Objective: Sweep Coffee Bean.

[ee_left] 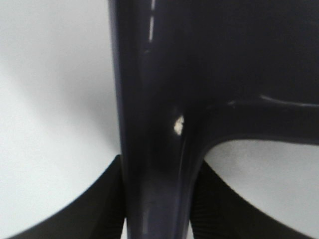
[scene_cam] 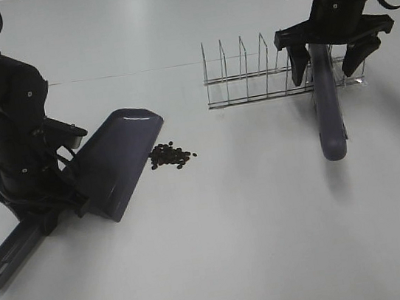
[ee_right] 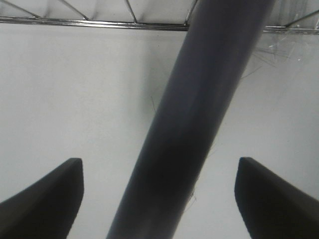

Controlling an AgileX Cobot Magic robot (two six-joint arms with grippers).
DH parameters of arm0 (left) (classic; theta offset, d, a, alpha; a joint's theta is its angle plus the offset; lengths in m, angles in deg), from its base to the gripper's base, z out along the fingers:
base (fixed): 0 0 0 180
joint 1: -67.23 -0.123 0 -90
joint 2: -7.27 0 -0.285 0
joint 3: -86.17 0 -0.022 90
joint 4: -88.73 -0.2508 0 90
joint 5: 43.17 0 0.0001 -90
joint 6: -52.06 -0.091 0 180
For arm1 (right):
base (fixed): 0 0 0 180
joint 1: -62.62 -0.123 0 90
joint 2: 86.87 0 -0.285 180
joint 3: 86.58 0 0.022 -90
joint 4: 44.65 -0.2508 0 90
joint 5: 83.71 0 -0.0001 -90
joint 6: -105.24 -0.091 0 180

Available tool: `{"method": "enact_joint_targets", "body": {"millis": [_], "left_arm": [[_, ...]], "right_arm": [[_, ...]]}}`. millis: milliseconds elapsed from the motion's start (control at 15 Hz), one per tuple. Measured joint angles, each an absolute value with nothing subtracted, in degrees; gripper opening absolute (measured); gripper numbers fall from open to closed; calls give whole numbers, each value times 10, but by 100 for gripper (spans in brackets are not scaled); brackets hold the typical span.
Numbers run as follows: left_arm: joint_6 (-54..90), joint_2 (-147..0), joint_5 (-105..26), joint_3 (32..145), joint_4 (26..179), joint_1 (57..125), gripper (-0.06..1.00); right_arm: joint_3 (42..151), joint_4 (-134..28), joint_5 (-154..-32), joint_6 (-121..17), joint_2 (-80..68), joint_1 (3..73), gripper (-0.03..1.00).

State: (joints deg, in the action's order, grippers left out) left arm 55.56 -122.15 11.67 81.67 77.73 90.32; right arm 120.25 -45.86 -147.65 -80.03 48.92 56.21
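The coffee beans (scene_cam: 172, 155) lie in a small dark patch on the white table, just right of the mouth of the purple dustpan (scene_cam: 121, 161). My left gripper (scene_cam: 42, 212) is shut on the dustpan's handle (ee_left: 154, 164), with a finger on each side, and the scoop rests tilted on the table. A purple brush handle (scene_cam: 329, 117) rests on a wire rack, pointing toward the front. My right gripper (scene_cam: 327, 63) is open above its far end, fingers astride the handle (ee_right: 194, 124) without touching it. The brush head is hidden behind the gripper.
A wire rack (scene_cam: 249, 77) stands on the table under the brush, right next to my right gripper; its bars show in the right wrist view (ee_right: 99, 22). The dustpan's handle end (scene_cam: 3, 263) reaches toward the front left.
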Motion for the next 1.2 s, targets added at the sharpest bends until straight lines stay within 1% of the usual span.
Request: {"method": "enact_joint_targets", "body": {"millis": [133,200,333,400,467,667,1000,1067,1200], "left_arm": [[556,-1225,120,825,777,909,33],[556,-1227,121,828,778,909,33],[555,-1227,122,829,778,909,33],[542,-1227,119,829,780,909,33],[537,-1227,118,829,780,909,33],[538,-1227,117,829,779,909,33],[581,-1232,158,859,780,909,33],[581,-1232,164,862,780,909,33],[564,-1234,184,865,780,909,33]], "right_arm": [[1203,-457,-1475,-800,499,562,68],[1203,-455,-1474,-800,504,562,64],[1203,-439,-1473,-800,505,562,52],[1203,-407,-1477,-805,505,562,33],[1203,-386,-1481,-805,504,563,32],[1203,-379,-1496,-804,493,563,32],[1203,-385,-1534,-798,403,557,32],[1201,-390,-1535,-795,387,552,32],[1169,-400,-1536,-787,342,511,32]]}}
